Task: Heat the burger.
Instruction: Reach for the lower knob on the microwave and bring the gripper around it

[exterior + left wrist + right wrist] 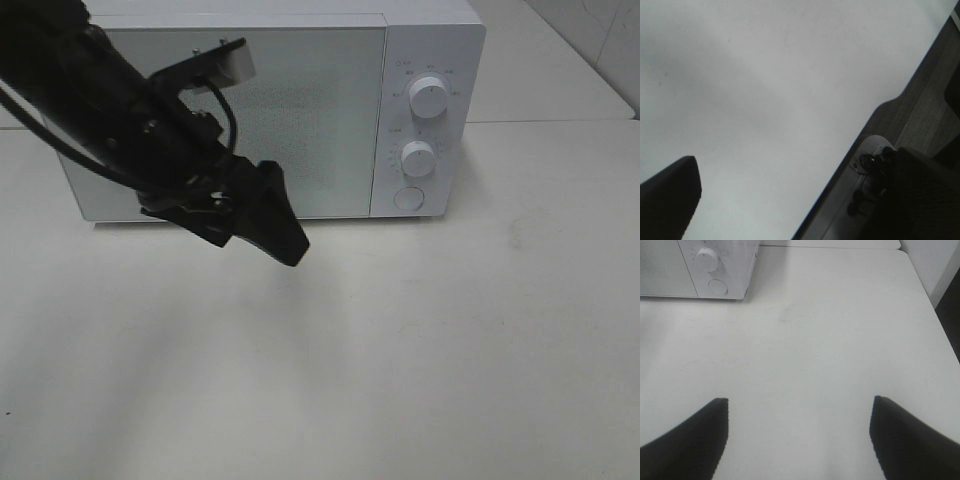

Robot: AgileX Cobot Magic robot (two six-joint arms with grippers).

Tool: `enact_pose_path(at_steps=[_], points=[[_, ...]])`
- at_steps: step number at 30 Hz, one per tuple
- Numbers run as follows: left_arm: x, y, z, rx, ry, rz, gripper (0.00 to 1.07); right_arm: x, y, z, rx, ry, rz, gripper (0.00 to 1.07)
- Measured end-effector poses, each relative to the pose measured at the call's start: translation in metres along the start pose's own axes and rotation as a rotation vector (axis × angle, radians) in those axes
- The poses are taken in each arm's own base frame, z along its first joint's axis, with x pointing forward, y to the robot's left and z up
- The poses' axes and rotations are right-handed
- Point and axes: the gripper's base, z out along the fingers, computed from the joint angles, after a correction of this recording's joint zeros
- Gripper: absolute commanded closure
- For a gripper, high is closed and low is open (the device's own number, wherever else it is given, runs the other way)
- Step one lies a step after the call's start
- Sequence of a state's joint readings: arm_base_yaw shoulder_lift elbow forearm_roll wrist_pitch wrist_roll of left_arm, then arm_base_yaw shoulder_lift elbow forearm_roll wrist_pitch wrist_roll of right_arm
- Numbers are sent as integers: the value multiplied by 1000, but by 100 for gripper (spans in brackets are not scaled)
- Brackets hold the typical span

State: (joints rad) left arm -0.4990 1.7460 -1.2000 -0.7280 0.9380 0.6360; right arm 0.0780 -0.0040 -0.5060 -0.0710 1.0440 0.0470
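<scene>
You're not seeing the burger in any view; I'm guessing it's sitting behind the closed door of the microwave [270, 110]. Your left gripper [280, 235] is hanging released and empty before that door, and your right gripper [800, 405] is gaping empty. Swinging the left arm away carelessly, you're risking clipping the door.

I count one white microwave oven [270, 110] out beyond the fingertips. Its panel carries two round dials, an upper dial [428, 97] and a lower dial [418, 158], with one round button [408, 199] under them. One black arm [90, 90] crosses in front of the oven door. The right gripper [800, 400] shows two black fingers [685, 440], and one white tabletop [805, 355] lies between and beneath them.
</scene>
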Motion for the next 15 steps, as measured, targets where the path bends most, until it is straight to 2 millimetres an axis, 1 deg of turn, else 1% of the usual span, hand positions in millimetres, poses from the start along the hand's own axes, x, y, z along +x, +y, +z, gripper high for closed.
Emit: enact_pose_path(at_steps=[1, 3, 4, 5, 6, 7, 8, 9, 10, 11, 12, 13, 14, 15], points=[[0, 0, 0, 0, 0, 0, 6, 0, 0, 0, 0, 0, 0, 32], [8, 7, -27, 32, 22, -55, 6, 0, 0, 0, 0, 0, 0, 32], [8, 7, -27, 32, 22, -55, 6, 0, 0, 0, 0, 0, 0, 32], [11, 10, -34, 35, 30, -73, 6, 0, 0, 0, 0, 0, 0, 32], [16, 15, -48, 29, 40, -102, 6, 0, 0, 0, 0, 0, 0, 32], [16, 15, -48, 29, 40, -102, 6, 0, 0, 0, 0, 0, 0, 32], [18, 18, -53, 23, 45, -110, 6, 0, 0, 0, 0, 0, 0, 32], [25, 25, -65, -2, 62, -130, 6, 0, 0, 0, 0, 0, 0, 32], [25, 25, -65, -2, 62, -130, 6, 0, 0, 0, 0, 0, 0, 32], [27, 27, -70, -17, 67, -141, 6, 0, 0, 0, 0, 0, 0, 32], [32, 35, -81, -63, 68, -162, 6, 0, 0, 0, 0, 0, 0, 32], [32, 35, -81, -63, 68, -162, 6, 0, 0, 0, 0, 0, 0, 32], [38, 41, -92, -121, 73, -186, 6, 0, 0, 0, 0, 0, 0, 32], [38, 41, -92, -121, 73, -186, 6, 0, 0, 0, 0, 0, 0, 32]])
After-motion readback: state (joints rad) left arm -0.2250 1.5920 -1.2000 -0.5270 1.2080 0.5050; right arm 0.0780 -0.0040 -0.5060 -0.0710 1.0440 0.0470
